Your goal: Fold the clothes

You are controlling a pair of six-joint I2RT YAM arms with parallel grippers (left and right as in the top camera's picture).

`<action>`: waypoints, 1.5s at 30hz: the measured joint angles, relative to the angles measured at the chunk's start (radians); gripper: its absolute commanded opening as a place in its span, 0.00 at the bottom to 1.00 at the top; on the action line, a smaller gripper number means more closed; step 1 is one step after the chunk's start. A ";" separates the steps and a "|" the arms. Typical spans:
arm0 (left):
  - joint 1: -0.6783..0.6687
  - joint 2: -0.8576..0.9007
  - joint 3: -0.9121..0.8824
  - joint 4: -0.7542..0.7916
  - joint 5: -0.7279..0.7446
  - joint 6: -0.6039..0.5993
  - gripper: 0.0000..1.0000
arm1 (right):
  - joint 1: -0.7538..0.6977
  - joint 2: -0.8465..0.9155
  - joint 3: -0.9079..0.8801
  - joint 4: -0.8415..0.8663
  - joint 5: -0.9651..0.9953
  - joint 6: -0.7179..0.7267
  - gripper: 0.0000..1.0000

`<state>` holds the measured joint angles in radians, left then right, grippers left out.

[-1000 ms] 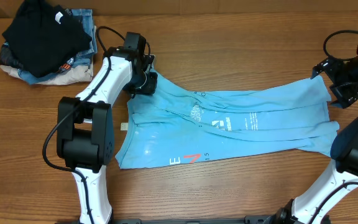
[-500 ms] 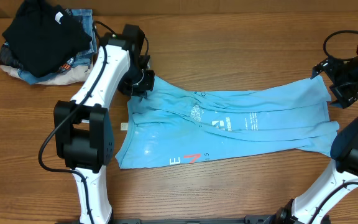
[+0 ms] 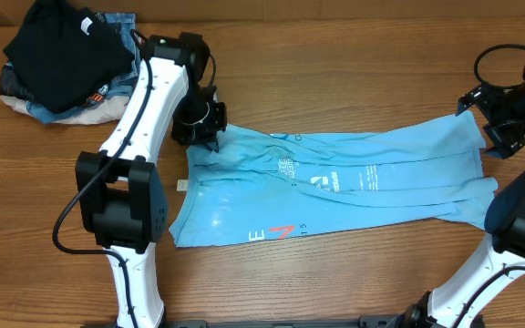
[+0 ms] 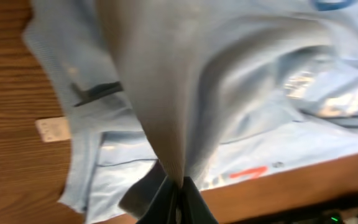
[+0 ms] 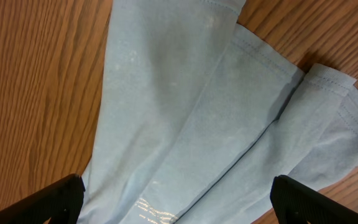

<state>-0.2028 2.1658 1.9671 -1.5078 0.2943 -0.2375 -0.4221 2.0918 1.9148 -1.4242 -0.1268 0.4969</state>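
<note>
The clothes, a sky-blue T-shirt (image 3: pixel 354 182), lie spread across the middle of the table, with red and white lettering facing up. My left gripper (image 3: pixel 204 126) is at the shirt's back left corner and shut on a fold of it. In the left wrist view the pinched cloth (image 4: pixel 166 93) rises out of the closed jaws of the left gripper (image 4: pixel 179 194). A small white tag (image 4: pixel 52 129) lies by the shirt's left edge. My right gripper (image 3: pixel 501 137) hovers open over the shirt's right end (image 5: pixel 185 112), with nothing between its fingers (image 5: pixel 61 199).
A pile of other clothes sits at the back left corner: a black garment (image 3: pixel 57 50) on top of denim and beige pieces (image 3: pixel 117 91). The wooden table (image 3: pixel 335 73) shows all round the shirt.
The left gripper has shut on the shirt's back left corner and pulled the cloth up a little, its arm swinging slightly left. The right arm has not moved.
</note>
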 measured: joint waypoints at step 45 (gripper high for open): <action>-0.075 -0.006 0.063 -0.179 -0.139 -0.056 0.54 | 0.000 0.000 0.000 -0.008 0.000 -0.008 1.00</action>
<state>-0.2779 2.1597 2.0300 -1.6871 0.1555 -0.2939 -0.4221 2.0918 1.9152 -1.4326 -0.1272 0.4889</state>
